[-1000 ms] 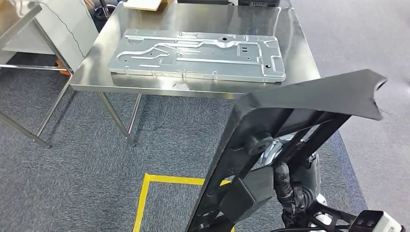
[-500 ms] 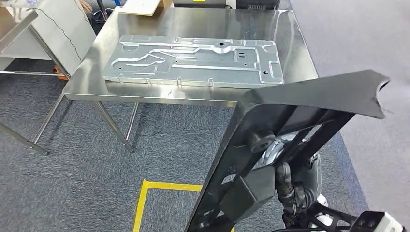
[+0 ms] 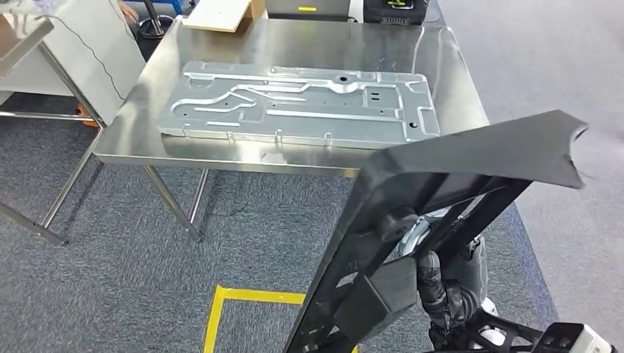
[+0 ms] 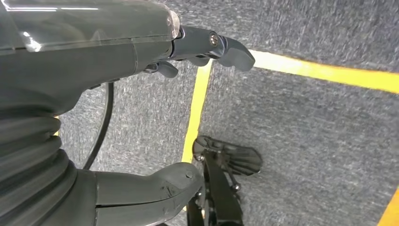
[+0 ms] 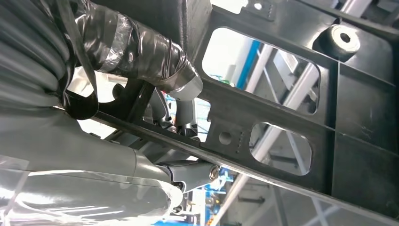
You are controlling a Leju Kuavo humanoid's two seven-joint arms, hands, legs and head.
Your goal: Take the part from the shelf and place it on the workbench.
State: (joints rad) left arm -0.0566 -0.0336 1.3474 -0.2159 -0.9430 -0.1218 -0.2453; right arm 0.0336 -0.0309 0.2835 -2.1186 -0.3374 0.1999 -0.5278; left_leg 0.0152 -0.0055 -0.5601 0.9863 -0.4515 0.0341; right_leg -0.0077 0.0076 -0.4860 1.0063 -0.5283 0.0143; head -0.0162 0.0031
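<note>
A big black plastic frame part (image 3: 441, 191) rises in front of me in the head view, its ribs and openings close up in the right wrist view (image 5: 282, 122). My right hand (image 3: 441, 294) grips its lower bars, taped fingers (image 5: 141, 56) wrapped round a bar. The steel workbench (image 3: 441, 66) stands ahead, beyond the part. My left hand (image 4: 141, 94) hangs over the grey carpet with fingers apart and nothing in it.
A large grey stamped metal panel (image 3: 294, 103) lies across the workbench. A wooden board (image 3: 217, 13) and dark boxes sit at its far edge. Another metal table frame (image 3: 44, 88) stands to the left. Yellow floor tape (image 3: 221, 316) marks the carpet.
The whole view has shifted: the workbench now sits a little lower and nearer in the picture. The black part stays in my right hand at the same place.
</note>
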